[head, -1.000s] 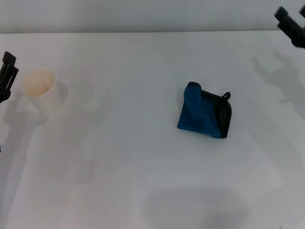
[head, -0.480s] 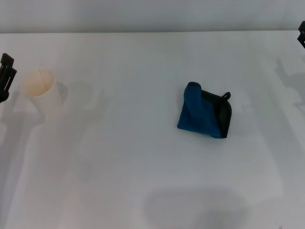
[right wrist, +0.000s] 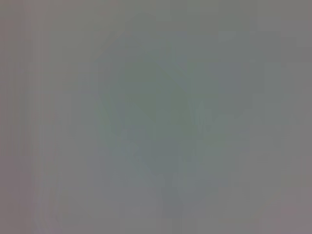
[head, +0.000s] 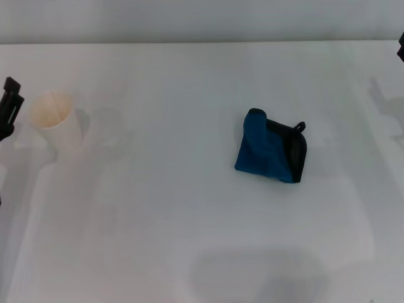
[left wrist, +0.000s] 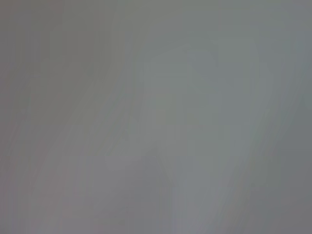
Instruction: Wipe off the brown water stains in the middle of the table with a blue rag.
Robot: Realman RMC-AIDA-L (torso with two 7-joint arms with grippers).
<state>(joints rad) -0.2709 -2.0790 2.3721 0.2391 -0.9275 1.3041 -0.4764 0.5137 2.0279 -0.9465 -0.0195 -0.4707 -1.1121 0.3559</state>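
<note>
The blue rag (head: 271, 153) lies crumpled right of the table's (head: 189, 240) middle. My left gripper (head: 9, 108) hangs beside the paper cup (head: 55, 120); my right gripper (head: 401, 48) barely shows at the far edge.

Count, head view:
- table (head: 189, 240): 1, white.
- rag (head: 270, 153): 1, blue, black edging, crumpled/folded, right of table centre, well apart from every edge.
- loop (head: 299, 127): 1, black, at rag's far right corner.
- cup (head: 55, 122): 1, white paper, upright, near left edge.
- left gripper (head: 7, 108): 1, partly in view at left edge, just beside cup.
- right gripper (head: 401, 47): 1, sliver only at far right corner.
- stains: 0 countable on table surface.
Wrist views: blank grey, 0 items countable.
</note>
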